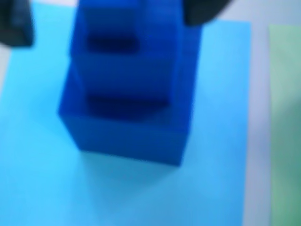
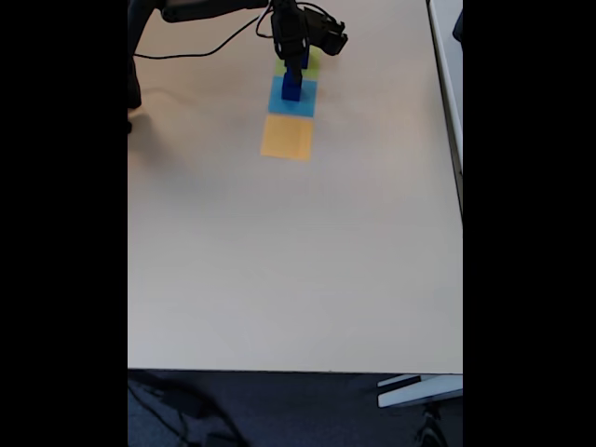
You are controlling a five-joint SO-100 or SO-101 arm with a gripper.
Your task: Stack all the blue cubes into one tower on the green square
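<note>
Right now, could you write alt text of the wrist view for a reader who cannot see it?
A blurred tower of dark blue cubes, smaller on larger, stands on a light-blue square. Dark pincer fingers flank its top, and a green square lies at the right edge.

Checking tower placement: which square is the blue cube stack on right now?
The blue cube stack stands on the light-blue square, not the green square, which lies to its right in the wrist view. In the fixed view the light-blue square sits between green and orange.

The blue cubes (image 1: 129, 99) are dark, saturated blue; the flat square (image 1: 37, 155) beneath them is light sky blue. The green square (image 1: 285, 117) is pale lime, the third square (image 2: 287, 137) orange-yellow, the table (image 2: 298, 251) plain beige
</note>
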